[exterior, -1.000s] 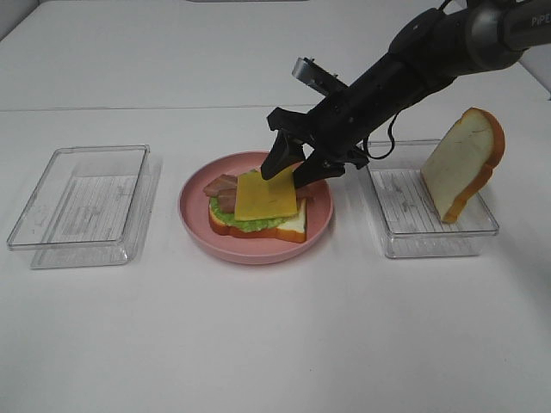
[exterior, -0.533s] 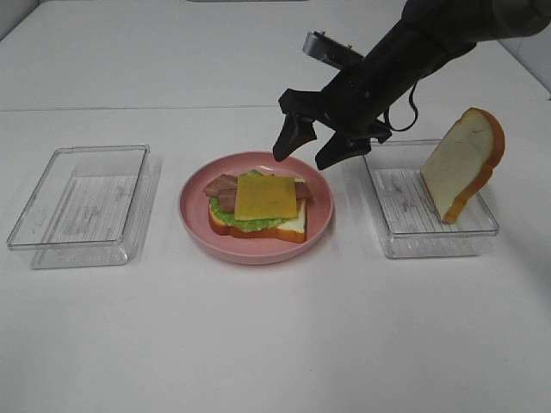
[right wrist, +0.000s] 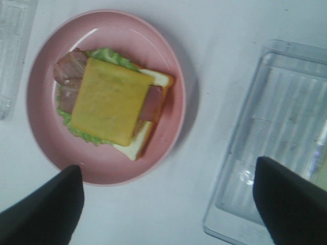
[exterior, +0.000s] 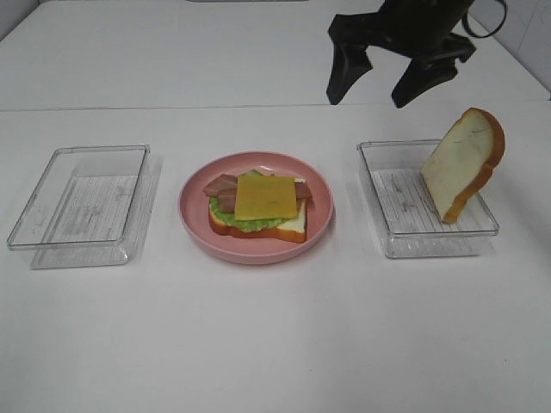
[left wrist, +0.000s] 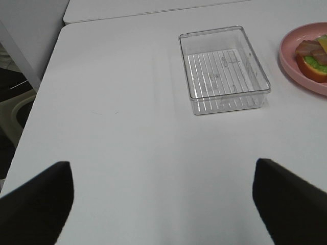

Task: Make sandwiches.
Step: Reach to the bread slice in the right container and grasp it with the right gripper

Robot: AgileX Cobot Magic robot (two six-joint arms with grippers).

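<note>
The right tool [exterior: 371, 97] is matte black, with two blunt wedge-shaped fingers [exterior: 343, 73]; the left tool [left wrist: 161, 163] looks alike.

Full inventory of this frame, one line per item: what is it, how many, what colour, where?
table: 1, white, under everything
plate: 1, pink, centre of the table
base slice: 1, white with brown crust, flat on the plate
lettuce: 1 layer, green, on the base slice
bacon: strips, count unclear, brown-red, on the lettuce
cheese: 1 square, yellow, top of the stack
left tray: 1, clear, left of the plate
right tray: 1, clear, right of the plate
spare slice: 1, white with brown crust, standing tilted in the right tray
right claw: 1, black, open, raised behind the right tray
left claw: 1, black, open, over bare table
</note>
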